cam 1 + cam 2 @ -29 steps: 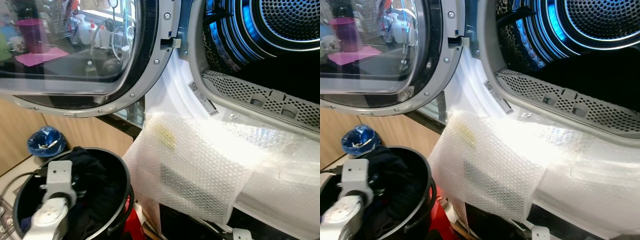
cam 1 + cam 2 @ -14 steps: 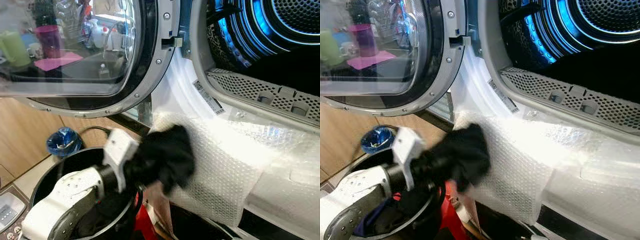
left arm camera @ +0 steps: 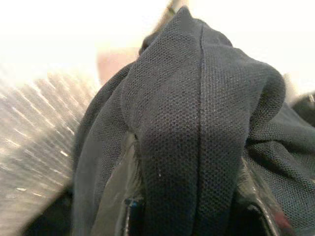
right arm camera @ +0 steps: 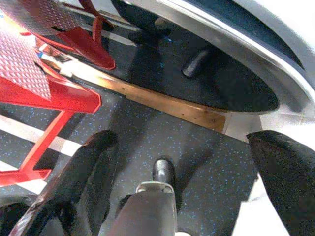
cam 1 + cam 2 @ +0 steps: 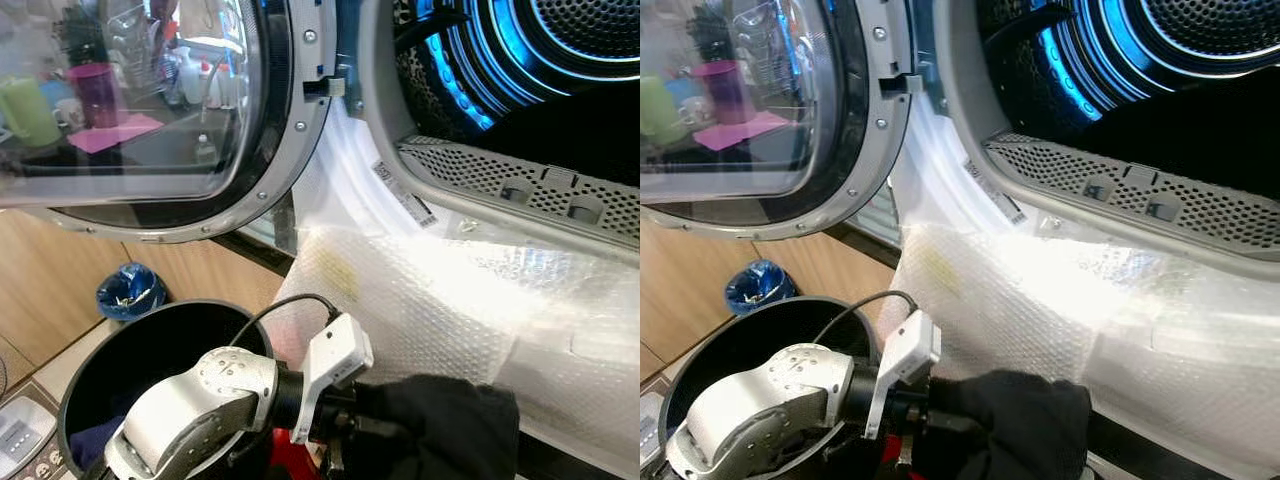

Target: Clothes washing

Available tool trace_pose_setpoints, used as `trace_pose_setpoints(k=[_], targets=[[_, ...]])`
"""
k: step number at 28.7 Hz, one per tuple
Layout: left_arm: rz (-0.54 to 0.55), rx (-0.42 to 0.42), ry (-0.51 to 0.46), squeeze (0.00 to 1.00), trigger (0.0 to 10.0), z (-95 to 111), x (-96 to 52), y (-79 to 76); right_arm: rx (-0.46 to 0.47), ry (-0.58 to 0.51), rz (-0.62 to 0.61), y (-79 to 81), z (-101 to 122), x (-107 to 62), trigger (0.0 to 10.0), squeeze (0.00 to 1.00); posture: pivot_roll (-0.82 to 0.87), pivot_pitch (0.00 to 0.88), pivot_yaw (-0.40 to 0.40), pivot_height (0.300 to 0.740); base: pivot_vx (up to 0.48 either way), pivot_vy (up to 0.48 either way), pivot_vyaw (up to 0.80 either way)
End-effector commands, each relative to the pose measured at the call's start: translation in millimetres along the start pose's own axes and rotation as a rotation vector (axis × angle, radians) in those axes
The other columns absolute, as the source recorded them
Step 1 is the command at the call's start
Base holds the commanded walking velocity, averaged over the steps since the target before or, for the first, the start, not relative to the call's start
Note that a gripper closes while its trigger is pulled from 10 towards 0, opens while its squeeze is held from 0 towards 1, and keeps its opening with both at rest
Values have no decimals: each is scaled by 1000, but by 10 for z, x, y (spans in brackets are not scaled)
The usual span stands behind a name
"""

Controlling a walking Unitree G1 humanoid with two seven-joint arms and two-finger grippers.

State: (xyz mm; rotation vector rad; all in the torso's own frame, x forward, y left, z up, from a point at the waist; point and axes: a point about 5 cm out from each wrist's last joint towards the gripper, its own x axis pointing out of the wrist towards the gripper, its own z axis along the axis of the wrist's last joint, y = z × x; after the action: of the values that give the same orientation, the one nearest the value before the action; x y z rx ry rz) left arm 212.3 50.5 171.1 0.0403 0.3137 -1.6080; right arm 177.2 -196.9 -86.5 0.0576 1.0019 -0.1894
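**A:** Where was the dark garment [image 5: 440, 425] relative to the claw?

**B:** It was bunched around the left gripper [image 5: 345, 430], which was clamped on it. In the left wrist view the navy knit fabric [image 3: 197, 142] draped over and between the black fingers [image 3: 123, 196], hiding most of them. The bundle hung just in front of the bubble wrap [image 5: 420, 310] taped over the washing machine's lower front, below the open drum [image 5: 520, 70].

**A:** Which way did it run?

**B:** Its long axis lay roughly level, extending from the gripper away from the black laundry bucket [image 5: 130, 350] and along the machine's front. A ridge of folded fabric ran along the fingers' line in the wrist view.

**A:** And beside the machine?

**B:** The round glass door [image 5: 150, 110] stood swung open above the bucket. A blue bag [image 5: 128, 290] sat beyond the bucket.

**A:** The other claw?

**B:** The right gripper [image 4: 197, 162] hung low by the machine's base with its fingers spread wide, holding nothing, over speckled dark floor [image 4: 206, 167] near a red metal stand [image 4: 44, 83].
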Motion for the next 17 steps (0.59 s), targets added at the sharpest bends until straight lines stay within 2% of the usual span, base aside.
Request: trace_pose_setpoints(k=[1, 5, 9, 11, 12, 14, 15, 17], targets=[[12, 10, 6, 0, 0, -24, -52, -9, -22, 15, 0, -20, -70, -10, 10000, 0, 19, 0, 69, 740, 0, 0, 0], [111, -30, 28, 0, 0, -141, -245, 35, -59, 4, 24, -111, -59, -15, 10000, 0, 31, 0, 55, 740, 0, 0, 0], [225, -44, 43, 0, 0, -199, -498, 83, -254, -29, 108, -212, 32, -23, 10000, 0, 28, 0, 47, 740, 0, 0, 0], [249, -55, 39, 0, 0, -212, -567, 88, -335, -22, 136, -270, 39, -32, 10000, 0, 25, 0, 46, 740, 0, 0, 0], [249, -55, 39, 0, 0, -212, -567, 88, -335, -22, 136, -270, 39, -32, 10000, 0, 25, 0, 46, 740, 0, 0, 0], [295, -66, 70, 0, 0, -278, -653, 124, -452, -5, 255, -318, 23, -60, 10000, 0, 8, 0, 38, 740, 0, 0, 0], [316, -71, 82, 0, 0, -312, -700, 140, -541, 10, 306, -363, 10, -80, 10000, 0, 8, 0, 38, 740, 0, 0, 0], [340, -84, 83, 0, 0, -344, -754, 157, -659, 39, 369, -446, -12, -113, 10000, 0, 2, 0, 37, 740, 0, 0, 0]])
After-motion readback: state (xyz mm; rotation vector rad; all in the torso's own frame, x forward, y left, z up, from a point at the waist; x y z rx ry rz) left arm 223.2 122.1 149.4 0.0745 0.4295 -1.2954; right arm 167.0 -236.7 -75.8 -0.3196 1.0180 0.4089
